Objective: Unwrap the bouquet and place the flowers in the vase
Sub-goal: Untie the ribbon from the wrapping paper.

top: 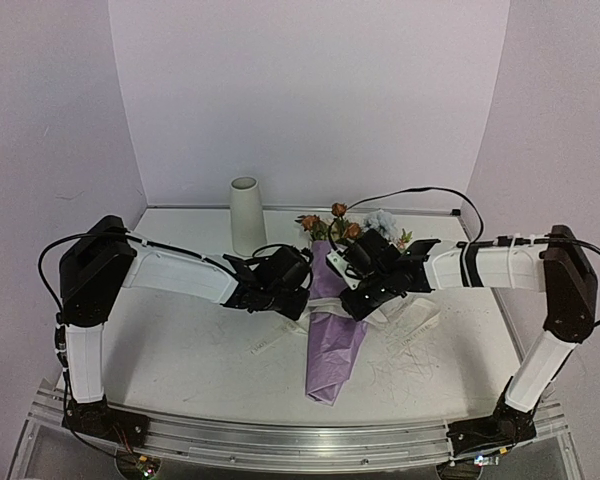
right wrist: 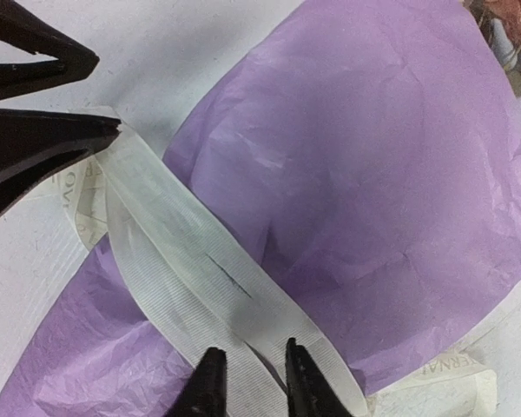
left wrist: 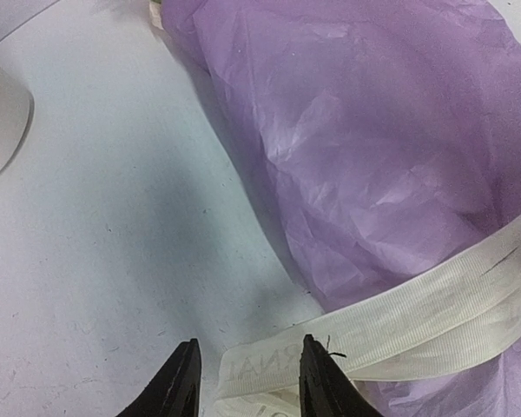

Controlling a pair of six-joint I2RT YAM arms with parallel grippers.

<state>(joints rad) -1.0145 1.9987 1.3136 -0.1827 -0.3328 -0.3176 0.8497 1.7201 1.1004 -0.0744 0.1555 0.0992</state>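
Here, looking down on a white surface [top: 180,350], scuffed and scratched toward its right edge. Lying along its middle, the bouquet [top: 332,340]: a lilac paper cone pointing its tip at the near edge and its mouth at the far edge, not yet unwrapped. Standing upright close to the far edge, just left of the bouquet's head and apart from it, the off-white vase [top: 245,215]. Extending from the left-edge side, the left pincer [left wrist: 250,347], hanging low beside the paper with jaws parted, a loose end of the cream ribbon [left wrist: 434,313] lying between the tips, not visibly clamped. Extending from the right-edge side, the right pincer [right wrist: 253,352], hovering over the cone, fingers narrowly apart and straddling the ribbon band; not being able to tell whether pinching it. Poking out of the cone's mouth, the flowers [top: 340,222], rust-orange and pale blue. Crossing the paper slantwise, that ribbon again, flat and ribbed.
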